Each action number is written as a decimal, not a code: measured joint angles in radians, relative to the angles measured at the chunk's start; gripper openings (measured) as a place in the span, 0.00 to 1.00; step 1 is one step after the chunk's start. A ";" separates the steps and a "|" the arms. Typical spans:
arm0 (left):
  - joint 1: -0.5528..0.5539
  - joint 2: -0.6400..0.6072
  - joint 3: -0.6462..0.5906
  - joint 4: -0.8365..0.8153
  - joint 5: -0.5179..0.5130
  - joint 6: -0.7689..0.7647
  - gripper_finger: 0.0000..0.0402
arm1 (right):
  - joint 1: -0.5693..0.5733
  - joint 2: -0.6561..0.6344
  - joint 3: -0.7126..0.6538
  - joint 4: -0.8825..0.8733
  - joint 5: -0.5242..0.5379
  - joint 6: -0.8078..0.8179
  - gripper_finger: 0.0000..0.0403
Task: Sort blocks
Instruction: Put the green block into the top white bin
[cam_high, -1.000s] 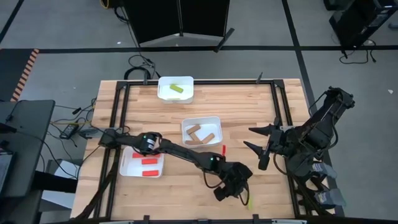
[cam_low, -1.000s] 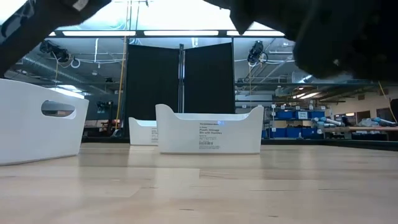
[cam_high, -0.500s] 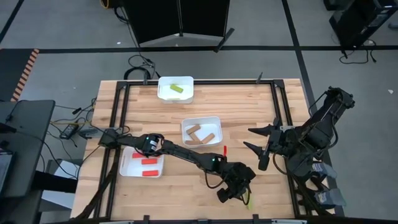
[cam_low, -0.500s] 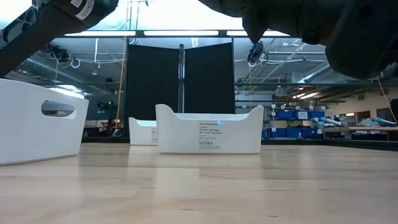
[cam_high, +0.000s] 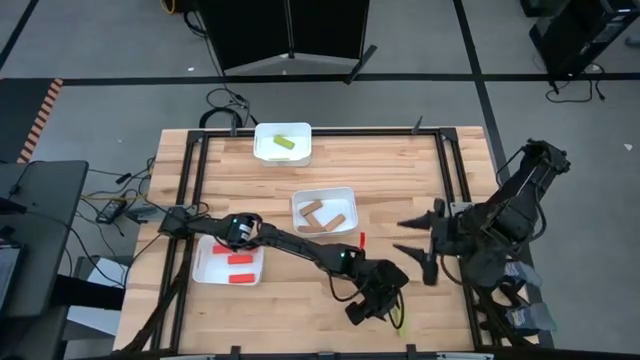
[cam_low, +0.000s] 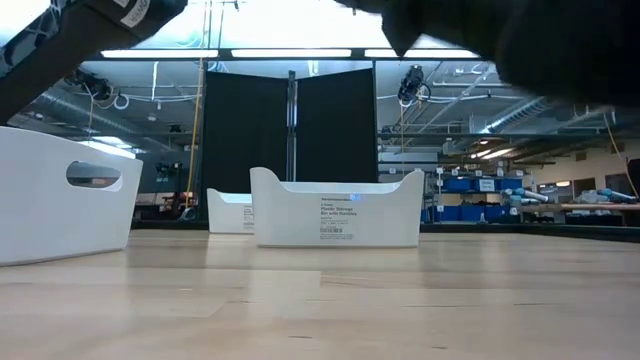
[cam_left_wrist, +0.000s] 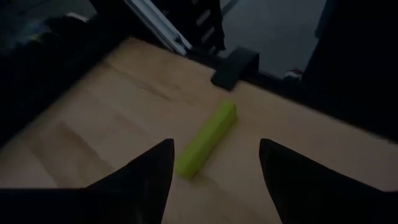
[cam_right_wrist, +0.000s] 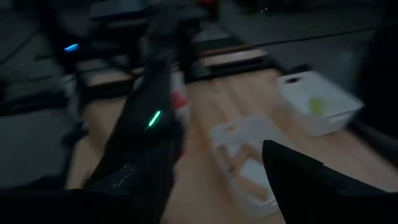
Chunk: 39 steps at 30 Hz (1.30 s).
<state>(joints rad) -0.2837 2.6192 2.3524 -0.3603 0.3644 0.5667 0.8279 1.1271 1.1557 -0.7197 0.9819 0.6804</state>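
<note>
Left tool (cam_left_wrist: 211, 165) hangs wide open and empty over the yellow-green wooden stick block (cam_left_wrist: 207, 139) by the desk's (cam_high: 290, 300) near edge, so a sloppy descent could easily knock it off.

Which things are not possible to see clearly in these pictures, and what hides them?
- Yellow-green block near the table's front edge: in the high view the left gripper covers most of it.
- Red piece on the left arm: only a small sliver in the high view; blurred in the right wrist view.
- Tray contents: the low view shows only the white tray walls.
- Right gripper: blurred in its wrist view.
</note>
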 joint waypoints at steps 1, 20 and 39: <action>0.002 -0.011 0.000 -0.018 -0.003 -0.007 0.60 | 0.016 0.000 0.000 0.000 -0.020 0.000 0.63; 0.066 -0.091 0.000 -0.182 -0.108 -0.106 0.18 | 0.371 0.223 0.000 -0.014 -0.283 0.508 0.09; 0.182 -0.242 0.000 -0.465 -0.115 -0.078 0.12 | 0.368 0.639 0.000 0.125 -0.565 0.922 0.01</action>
<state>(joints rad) -0.1013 2.3774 2.3524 -0.8253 0.2496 0.4887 1.1956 1.7665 1.1561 -0.5949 0.4171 1.6021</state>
